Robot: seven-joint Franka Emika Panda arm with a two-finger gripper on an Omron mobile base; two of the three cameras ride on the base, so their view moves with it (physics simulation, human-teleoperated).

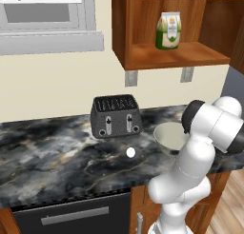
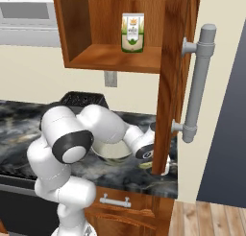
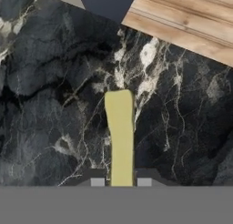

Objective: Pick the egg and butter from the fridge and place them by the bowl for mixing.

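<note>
Low over the counter (image 3: pixel 54 104), end effector (image 3: pixel 120 182) clamps butter (image 3: pixel 120 132).

Glossy dark marble counter (image 1: pixel 47 152), matt butter (image 3: pixel 120 136), polished wood cabinet (image 1: pixel 167 57)

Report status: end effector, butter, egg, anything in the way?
End effector shut on butter over counter. Egg on counter beside bowl. Nothing in the way.

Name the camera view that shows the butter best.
The hand view: the butter runs up the middle over the dark counter, its near end between the hand's fingertips. The right base view gives a pale sliver beside the cabinet post.
</note>
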